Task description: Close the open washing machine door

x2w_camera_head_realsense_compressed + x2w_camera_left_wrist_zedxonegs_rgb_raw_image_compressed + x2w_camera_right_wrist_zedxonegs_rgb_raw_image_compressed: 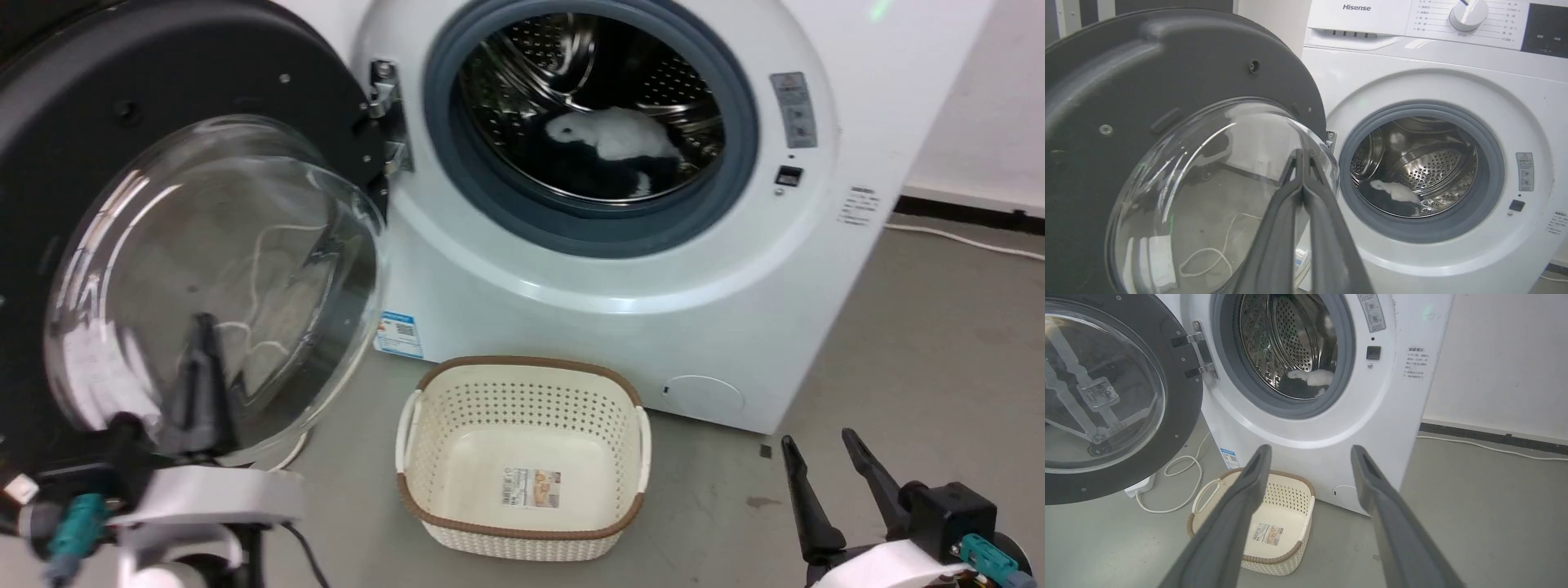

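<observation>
The washing machine door [90, 163] stands wide open at the left, its black rim around a bulging clear glass bowl [212, 278]. The white washing machine [620, 269] shows its steel drum [588, 98] with white and dark laundry inside. My left gripper [202, 322] is shut and empty, its fingers in front of the glass bowl; in the left wrist view the door [1180, 73] is close ahead and the fingertips of the gripper [1301, 153] overlap the bowl's right edge. My right gripper [816, 441] is open at the lower right, well apart from the washing machine [1310, 428].
A cream perforated basket [522, 384] stands empty on the grey floor in front of the washer. A white cable [1184, 473] loops on the floor under the door. Another cable [963, 241] runs along the wall at the right. The door hinge [384, 106] sits left of the drum.
</observation>
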